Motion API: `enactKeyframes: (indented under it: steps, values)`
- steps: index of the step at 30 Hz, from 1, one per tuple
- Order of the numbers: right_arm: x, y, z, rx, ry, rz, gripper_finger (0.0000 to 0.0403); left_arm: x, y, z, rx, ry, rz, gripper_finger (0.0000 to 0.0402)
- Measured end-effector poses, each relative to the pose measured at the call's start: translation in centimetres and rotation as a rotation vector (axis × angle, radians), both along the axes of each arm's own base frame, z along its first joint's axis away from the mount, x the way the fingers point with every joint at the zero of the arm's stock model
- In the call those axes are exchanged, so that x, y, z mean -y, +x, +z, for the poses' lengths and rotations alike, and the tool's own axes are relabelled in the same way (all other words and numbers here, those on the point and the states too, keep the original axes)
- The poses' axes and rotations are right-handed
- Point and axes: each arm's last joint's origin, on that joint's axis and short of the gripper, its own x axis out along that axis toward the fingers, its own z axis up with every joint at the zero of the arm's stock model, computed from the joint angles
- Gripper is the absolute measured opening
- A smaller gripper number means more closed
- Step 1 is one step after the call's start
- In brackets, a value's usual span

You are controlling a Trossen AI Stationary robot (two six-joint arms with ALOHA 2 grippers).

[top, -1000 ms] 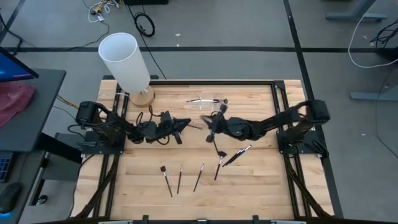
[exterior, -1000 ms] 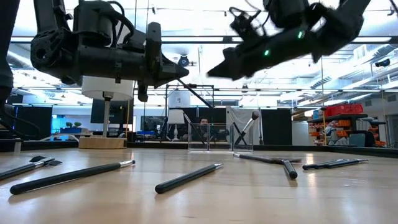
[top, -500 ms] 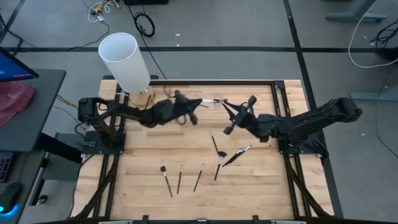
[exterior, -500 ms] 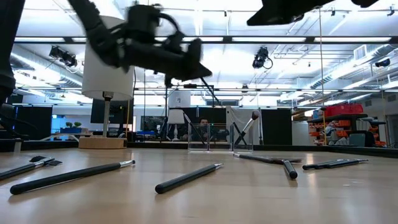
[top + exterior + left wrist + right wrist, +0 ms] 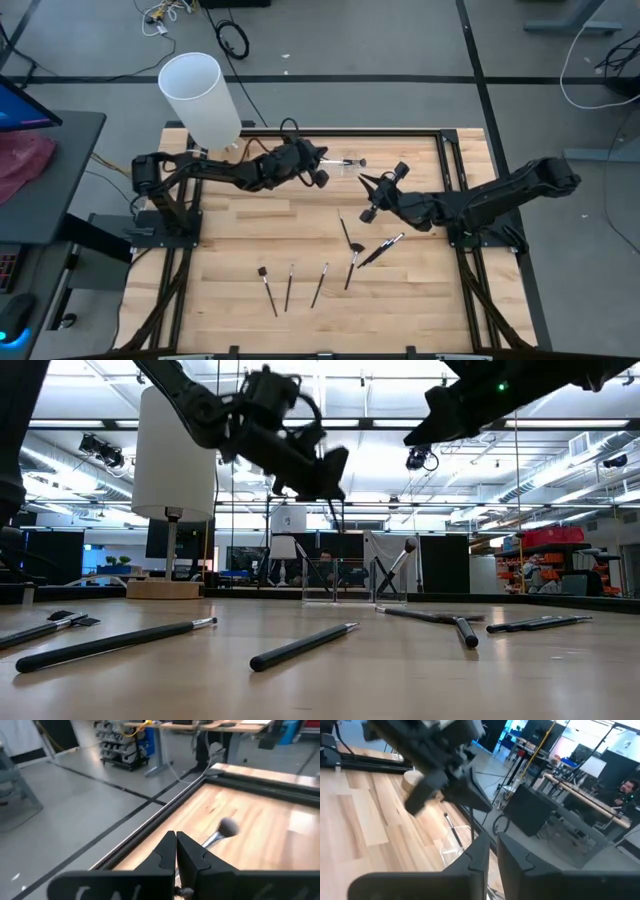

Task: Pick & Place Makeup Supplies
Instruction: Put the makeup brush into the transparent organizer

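Note:
My left gripper (image 5: pixel 318 168) (image 5: pixel 333 482) (image 5: pixel 176 845) is up near the table's far edge, above a clear holder (image 5: pixel 338 163) (image 5: pixel 350 575), and shut on a thin dark makeup brush. A grey-headed brush (image 5: pixel 357 162) (image 5: pixel 227 826) leans in that holder. My right gripper (image 5: pixel 365 196) (image 5: pixel 490 850) hovers open and empty to the right of the holder. Several more brushes lie flat on the wood, among them (image 5: pixel 345 232), (image 5: pixel 380 250), (image 5: pixel 320 285), (image 5: pixel 268 290). My left gripper pinches a thin dark brush handle (image 5: pixel 338 518) between its two shut fingers, which slant down from the table's left. The brush hangs below the fingertips, lifted clear of the table, with its lower end toward the clear holder. Which end it has cannot be told.
A tall white cylinder (image 5: pixel 200 95) (image 5: pixel 175 455) stands on a wooden base (image 5: pixel 230 155) at the far left corner. Black rails (image 5: pixel 440 140) frame the tabletop. Brushes on the near half (image 5: pixel 115 643) (image 5: pixel 300 645) (image 5: pixel 430 617) leave bare wood at the middle left.
My left gripper has carried its brush from the table's middle up and toward the far edge, over the clear holder, tipping its fingers downward. My right gripper has drawn back toward the right and risen away from the left gripper. The brushes on the table have not moved.

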Motion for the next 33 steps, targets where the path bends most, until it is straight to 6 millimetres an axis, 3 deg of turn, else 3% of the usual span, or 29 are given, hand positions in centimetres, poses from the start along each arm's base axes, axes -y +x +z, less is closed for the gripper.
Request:
enactKeyframes:
  steps: [9, 22, 26, 30, 33]
  values:
    - [0.1, -0.3, -0.8, 0.004, 0.01, -0.002, 0.0039, -1.7, 0.9, -3.9, -0.018, -0.048, 0.043, 0.0021]
    - [-0.1, -0.1, -0.8, 0.015, 0.05, 0.069, 0.0039, -1.5, 0.9, -3.9, -0.029, -0.05, 0.022, 0.0064]
    - [-0.1, -0.2, -1.0, -0.005, 0.046, 0.069, 0.0039, 0.5, 0.6, -1.6, -0.035, -0.029, -0.036, 0.0081]
    - [-0.1, -0.3, -1.6, -0.063, 0.055, 0.083, 0.0039, 4.3, -0.5, 1.1, -0.114, -0.047, -0.139, 0.0084]
    - [-0.4, -0.3, -2.0, -0.08, 0.138, 0.19, 0.0039, 7.5, -2.0, 2.7, -0.178, -0.087, -0.213, 0.0079]
